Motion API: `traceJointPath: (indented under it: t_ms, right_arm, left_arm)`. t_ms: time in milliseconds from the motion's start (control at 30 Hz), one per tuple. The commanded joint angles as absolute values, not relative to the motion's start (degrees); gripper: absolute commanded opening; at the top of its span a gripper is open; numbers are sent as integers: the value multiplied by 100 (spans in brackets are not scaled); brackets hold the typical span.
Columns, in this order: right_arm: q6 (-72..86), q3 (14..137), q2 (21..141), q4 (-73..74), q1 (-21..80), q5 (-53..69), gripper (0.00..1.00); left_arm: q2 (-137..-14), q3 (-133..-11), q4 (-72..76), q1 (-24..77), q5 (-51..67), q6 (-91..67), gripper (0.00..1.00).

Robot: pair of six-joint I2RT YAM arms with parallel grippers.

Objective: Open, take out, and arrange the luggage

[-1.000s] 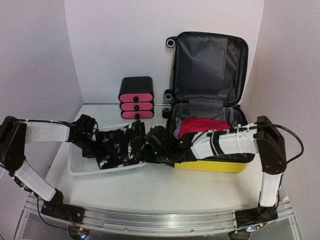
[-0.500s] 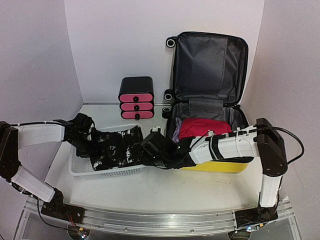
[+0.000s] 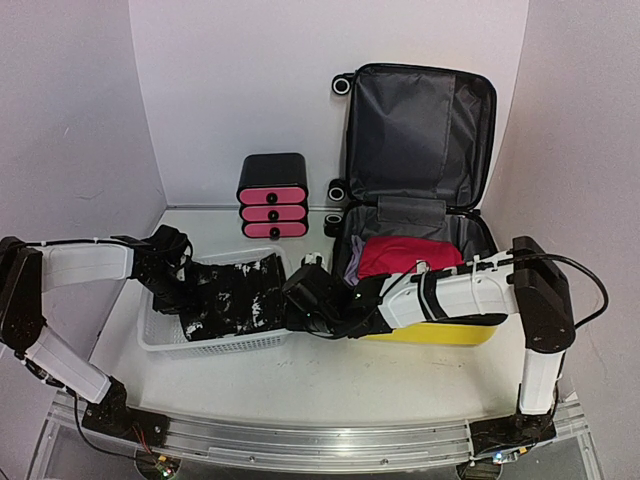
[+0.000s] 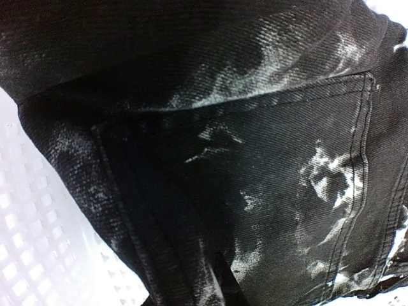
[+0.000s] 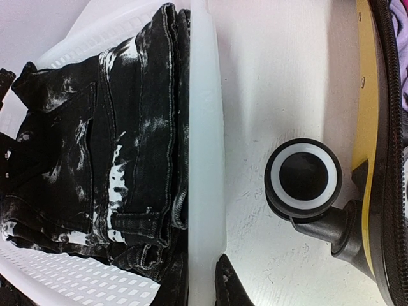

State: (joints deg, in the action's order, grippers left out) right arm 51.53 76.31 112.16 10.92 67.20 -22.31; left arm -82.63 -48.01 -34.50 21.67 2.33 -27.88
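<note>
The yellow luggage lies open at the right, its grey-lined lid leaning on the back wall. Its shell and a black wheel show in the right wrist view. Black jeans with white patches lie across the white mesh basket. My left gripper is shut on a fold of the jeans, which fill its view. My right gripper straddles the basket rim with a narrow gap. One finger is outside the rim; the other is lost against the jeans.
A red garment and a purple one lie inside the luggage. A black-and-pink drawer box stands by the back wall, left of the luggage. The basket sits between both arms, close to the luggage's left side.
My left gripper has drawn the jeans a little to the left in the basket. My right gripper has come to the basket's right rim. Little has moved in the last half second.
</note>
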Motion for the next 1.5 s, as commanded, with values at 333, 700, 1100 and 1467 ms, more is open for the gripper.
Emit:
traceJointPath:
  t_ms: [333, 700, 1100, 1467]
  right_arm:
    - [4944, 7556, 10916, 921, 6724, -2496, 0]
    - [4940, 7541, 10916, 888, 6724, -2485, 0]
    - [4900, 7566, 10919, 839, 6741, -2432, 0]
    - [4729, 7612, 10912, 822, 6768, -2343, 2]
  left_arm:
    - [-8178, -5106, -3765, 2171, -315, -2544, 2]
    - [-7905, -5090, -3978, 2171, -472, -2566, 19]
    - [-6212, -5659, -4871, 2292, -318, -2503, 59]
    - [-8229, -6306, -3894, 2360, 258, -2031, 32]
